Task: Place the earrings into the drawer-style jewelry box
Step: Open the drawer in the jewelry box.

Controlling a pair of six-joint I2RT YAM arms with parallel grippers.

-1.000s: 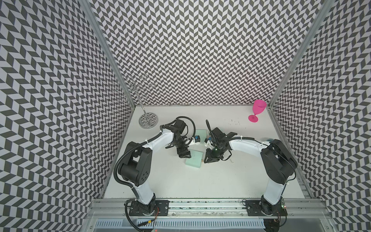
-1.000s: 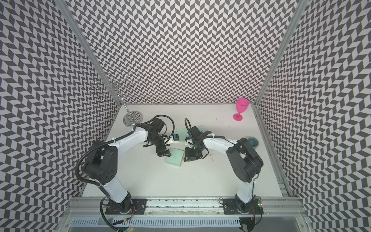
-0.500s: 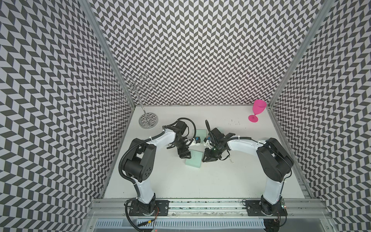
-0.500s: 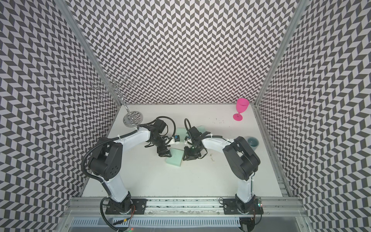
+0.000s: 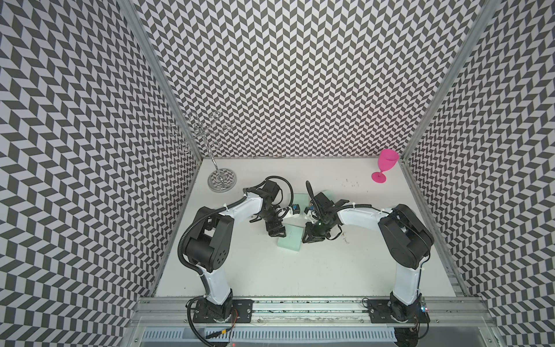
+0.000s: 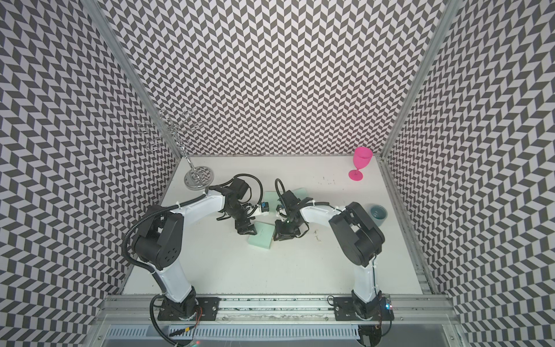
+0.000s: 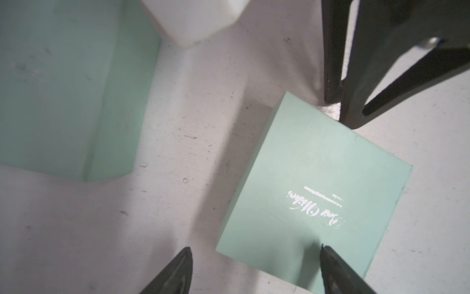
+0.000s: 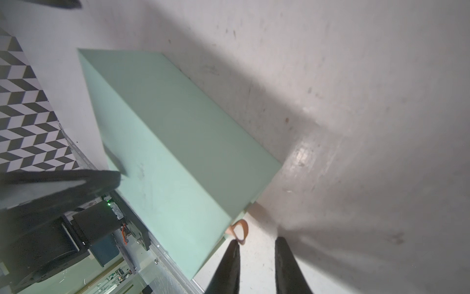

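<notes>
1. Right up front is the metal rail with both arm bases bolted on. Past it there's a bare stretch of white surface.
2. Next comes the mint jewelry box, lying flat with its silver lettering facing up. The left pincer is at its left side with the fingers well apart. 1 tip is on or just above the lid near the edge, the other is over the surface beside the box. It's not clamped on anything.
3. The right pincer is down at the box's right end. Its fingers are a narrow gap apart, with only surface between them. A tan pull loop pokes out of that end, right at 1 fingertip. I can't tell if they touch.
4. The earrings lie on the surface just right of the right pincer, outside the box. They're too tiny to count.
5. A bit further back there's a grey-blue cup near the right wall. A 2nd mint box sits between the 2 wrists.
6. At the far end, a wire stand is in the left corner and a pink goblet in the right.
</notes>
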